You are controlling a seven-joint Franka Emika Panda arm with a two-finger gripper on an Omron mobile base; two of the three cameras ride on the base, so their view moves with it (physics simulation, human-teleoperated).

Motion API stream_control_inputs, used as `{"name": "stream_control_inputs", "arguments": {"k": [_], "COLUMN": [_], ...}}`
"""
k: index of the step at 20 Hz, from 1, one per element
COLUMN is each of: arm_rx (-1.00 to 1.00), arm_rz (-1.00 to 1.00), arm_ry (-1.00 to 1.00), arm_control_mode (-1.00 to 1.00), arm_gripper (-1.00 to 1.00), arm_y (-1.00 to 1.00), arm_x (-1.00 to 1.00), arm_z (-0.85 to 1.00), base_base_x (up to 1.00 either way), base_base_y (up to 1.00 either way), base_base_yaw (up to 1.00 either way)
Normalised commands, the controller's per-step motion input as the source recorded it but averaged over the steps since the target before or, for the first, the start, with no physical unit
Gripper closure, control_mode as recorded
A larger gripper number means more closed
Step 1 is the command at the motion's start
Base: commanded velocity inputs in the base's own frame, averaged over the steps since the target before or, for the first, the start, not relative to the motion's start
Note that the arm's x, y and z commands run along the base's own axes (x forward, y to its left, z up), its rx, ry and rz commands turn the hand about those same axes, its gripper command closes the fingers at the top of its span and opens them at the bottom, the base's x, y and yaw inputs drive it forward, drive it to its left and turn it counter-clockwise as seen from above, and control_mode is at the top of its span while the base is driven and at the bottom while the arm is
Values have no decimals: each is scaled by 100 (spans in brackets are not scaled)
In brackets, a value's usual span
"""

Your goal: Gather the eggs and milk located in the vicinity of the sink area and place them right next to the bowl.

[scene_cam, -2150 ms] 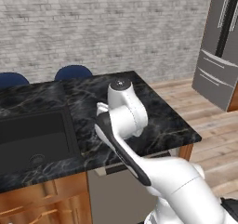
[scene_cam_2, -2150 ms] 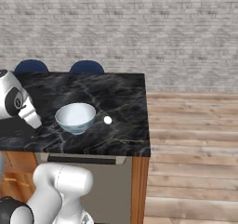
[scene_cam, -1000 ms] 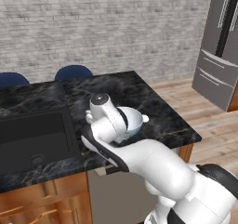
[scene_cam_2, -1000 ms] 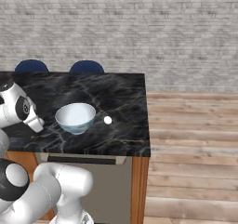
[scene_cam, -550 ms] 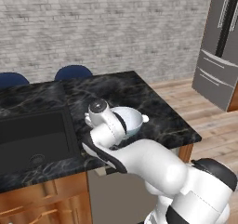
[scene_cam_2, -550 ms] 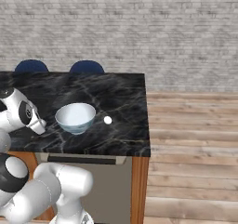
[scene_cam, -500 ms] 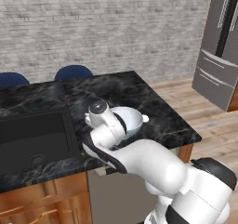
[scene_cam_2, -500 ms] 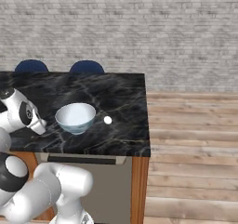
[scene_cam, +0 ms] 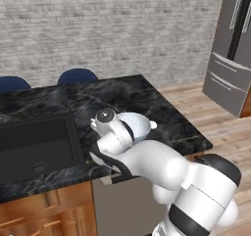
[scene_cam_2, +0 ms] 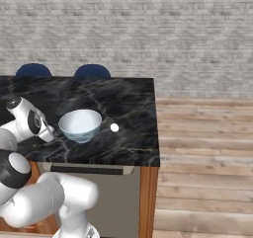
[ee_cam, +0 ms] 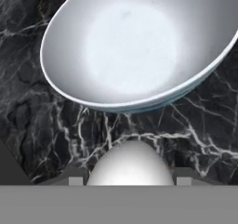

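Black marble desk (scene_cam_2: 123, 148) underneath it all, with the sink (scene_cam: 34, 147) sunk into it well to the left of the bowl (scene_cam_2: 80, 125). Bowl upright near the desk's front edge, wide mouth tilted across the upper part of the hand view (ee_cam: 135, 56). White arm bent low at the bowl's left side, hand close against the bowl's outer wall. Fingers (ee_cam: 76, 176) closed from both sides on an egg (ee_cam: 132, 165), as far as the hand view lets one judge: one dark tip at each flank of the white rounded shape, and marble in the gap between the egg and the bowl's rim. Second egg (scene_cam_2: 114, 127) down on the desk just to the right of the bowl, apart from the wall but near it. Step in hand, by this reading: setting the held egg down beside the bowl, on the side opposite the second egg. Next move likely a short drop to the marble without nudging the bowl, then a gentle opening, since an egg let go from any height may roll or knock the wall. After that, a straight lift clear of the rim before swinging back toward the sink. Milk fetch judged yet to do.
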Motion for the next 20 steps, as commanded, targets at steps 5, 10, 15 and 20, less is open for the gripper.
{"name": "stream_control_inputs", "arguments": {"k": [5, 10, 15, 20], "arm_rx": [0, 0, 0, 0], "arm_rz": [-5, -9, -9, -7], "arm_ry": [0, -3, -4, -3], "arm_control_mode": [-100, -100, -100, -100], "arm_gripper": [100, 100, 100, 100], "arm_y": [0, 0, 0, 0], "arm_x": [10, 9, 12, 15], "arm_z": [-25, -15, -13, -18], "base_base_x": [0, 0, 0, 0], "base_base_y": [0, 0, 0, 0], "base_base_yaw": [0, 0, 0, 0]}}
